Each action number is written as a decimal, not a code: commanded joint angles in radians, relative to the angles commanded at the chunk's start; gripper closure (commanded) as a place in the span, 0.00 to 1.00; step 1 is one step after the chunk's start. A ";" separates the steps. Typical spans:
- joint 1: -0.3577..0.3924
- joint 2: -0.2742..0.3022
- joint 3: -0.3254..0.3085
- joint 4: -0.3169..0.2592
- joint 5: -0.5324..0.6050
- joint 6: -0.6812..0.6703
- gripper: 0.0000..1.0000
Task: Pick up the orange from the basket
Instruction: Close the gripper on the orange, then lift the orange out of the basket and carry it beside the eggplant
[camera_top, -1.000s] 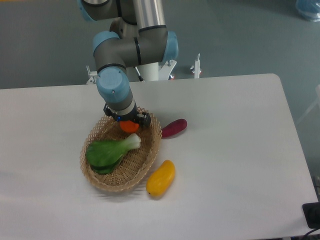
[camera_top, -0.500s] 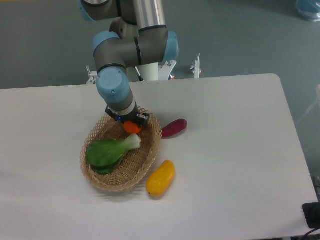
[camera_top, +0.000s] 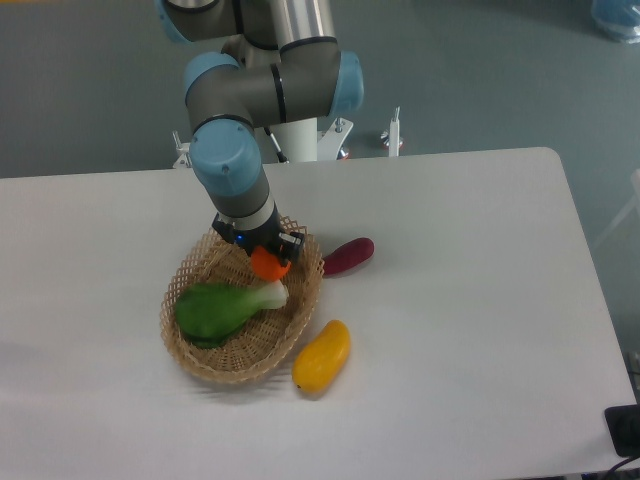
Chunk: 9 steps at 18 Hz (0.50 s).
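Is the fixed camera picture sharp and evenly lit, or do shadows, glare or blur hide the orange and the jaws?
Fixed camera: light is even and soft, with no strong glare on the table. Faint shadows lie under the basket and the yellow fruit. The orange is slightly soft; the wrist partly covers it, but the gripper jaws can be seen on either side of it.

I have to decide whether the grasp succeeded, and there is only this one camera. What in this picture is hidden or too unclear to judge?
- The gripper: partly covered by the wrist above, but its fingers can be seen closed on the orange.
- The orange: only part shows below the gripper; whether it rests on the basket is unclear.
- The leafy green: whether its stem touches the orange is unclear.
- The arm: cut off by the top edge.
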 joint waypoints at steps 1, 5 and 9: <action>0.002 0.002 0.017 0.000 0.000 0.022 0.45; 0.020 0.009 0.066 0.002 -0.008 0.127 0.45; 0.073 0.008 0.143 0.002 -0.087 0.226 0.45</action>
